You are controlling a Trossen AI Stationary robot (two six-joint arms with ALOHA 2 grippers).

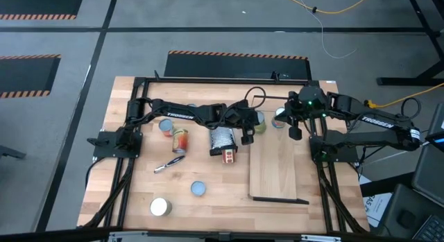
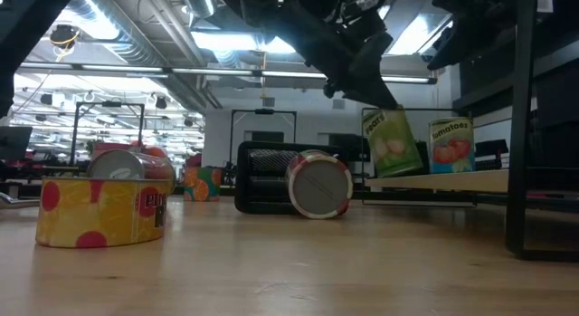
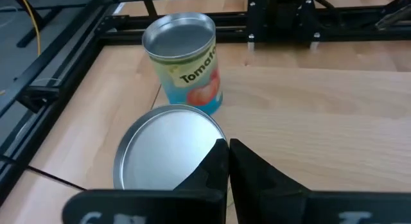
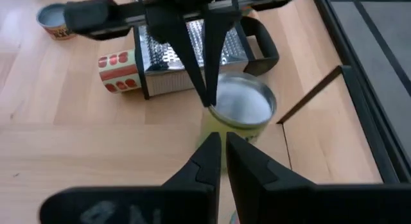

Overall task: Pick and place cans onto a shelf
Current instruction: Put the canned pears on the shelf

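Note:
My left gripper [image 1: 250, 133] reaches over the far left corner of the light-wood shelf [image 1: 277, 169], shut on a green-labelled pears can [image 2: 391, 142]. The can's silver top shows in the left wrist view [image 3: 164, 150] and in the right wrist view [image 4: 243, 105]. A tomato can [image 2: 450, 144] stands upright on its base on the shelf just beyond it, and also shows in the left wrist view [image 3: 186, 63]. My right gripper [image 1: 295, 133] hovers shut and empty over the shelf's far end, its fingertips [image 4: 222, 144] close to the pears can. My left gripper pinches the top rim of the pears can [image 4: 210, 107] between its two fingertips, at the rim's edge. The fingers come from above, slanting down. The can hangs tilted below them, just over the shelf. Whether its base touches the board, I cannot tell.
A metal grater [image 1: 220, 139] lies left of the shelf with a red-spotted can [image 1: 229, 156] on its side beside it. Other cans [image 1: 180, 139] [image 1: 198, 188] [image 1: 161, 207] and a slim silver tool [image 1: 170, 164] sit on the table's left half. The shelf's near part is bare.

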